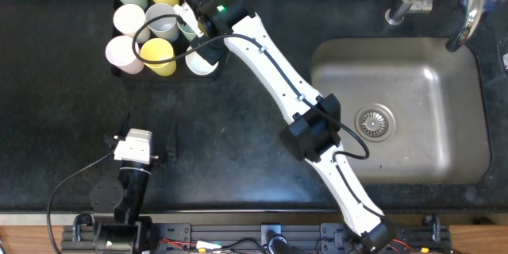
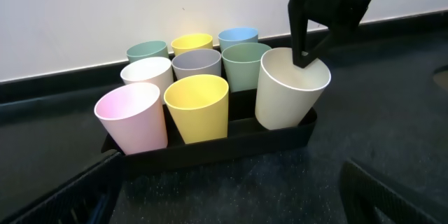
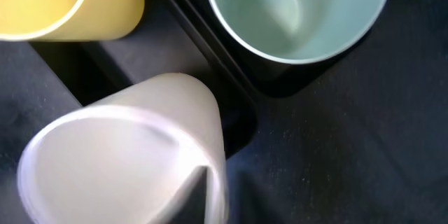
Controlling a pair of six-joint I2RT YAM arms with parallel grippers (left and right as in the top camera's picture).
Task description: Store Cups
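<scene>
Right gripper (image 2: 306,56) clamped on rim of cream plastic cup (image 2: 287,91), tilted in black tray's (image 2: 231,147) corner slot, upper left of top view; next probably straighten, release.

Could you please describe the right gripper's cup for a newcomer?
Left of the sink, a black cup tray sits on the counter. The cream cup leans at its sink-side near corner, the only tilted one, with the right gripper at its rim.

The right gripper (image 2: 314,50) pinched the rim of a tilted cream cup (image 2: 285,99) at one end of a black tray (image 2: 231,148) holding other pastel cups (image 2: 197,106).
</scene>
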